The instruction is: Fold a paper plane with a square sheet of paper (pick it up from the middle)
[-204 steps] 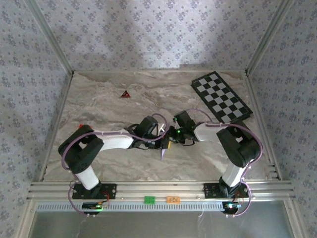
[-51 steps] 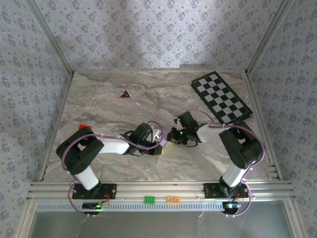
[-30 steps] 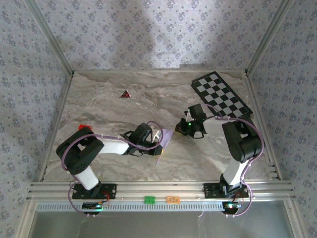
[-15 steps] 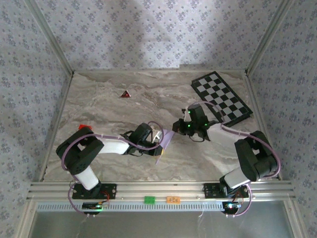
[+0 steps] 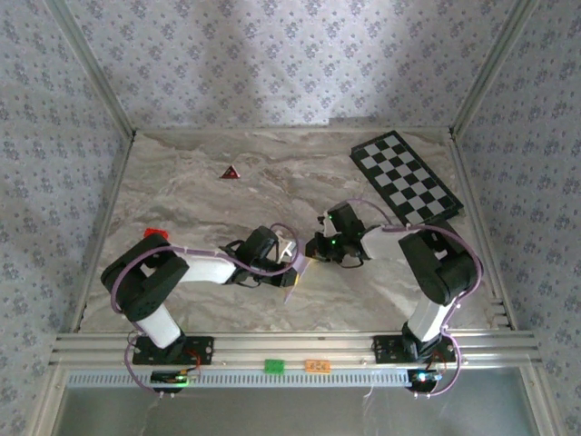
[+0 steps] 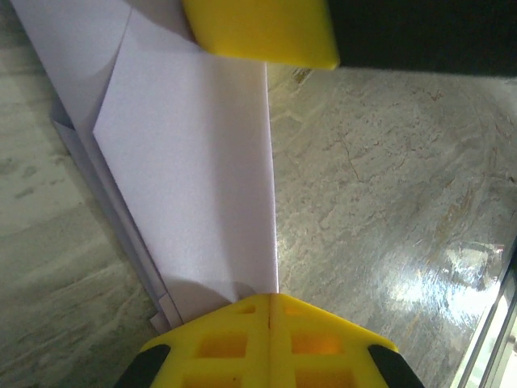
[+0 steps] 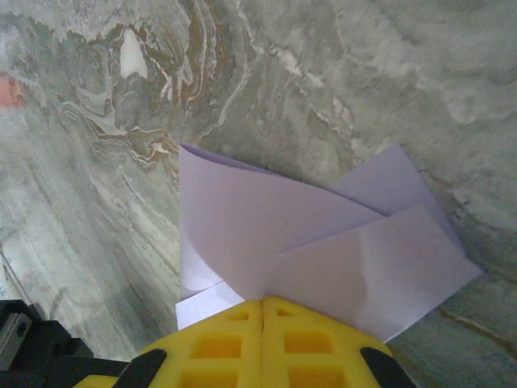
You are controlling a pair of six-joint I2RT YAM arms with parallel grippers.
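Right arm (image 5: 399,238) has swung back in from the board (image 5: 407,177) side. My left jaws pinch the paper (image 6: 194,186), right jaws clamp it just beyond, mid-desk (image 5: 209,200). If either tugs, I reckon it tears or the crease skews.

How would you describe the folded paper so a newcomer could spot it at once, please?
Start at the marble table; near its front centre the left gripper and right gripper meet. Both pinch the folded paper, pale lilac and pointed, unlike the checkered board or the small red triangle.
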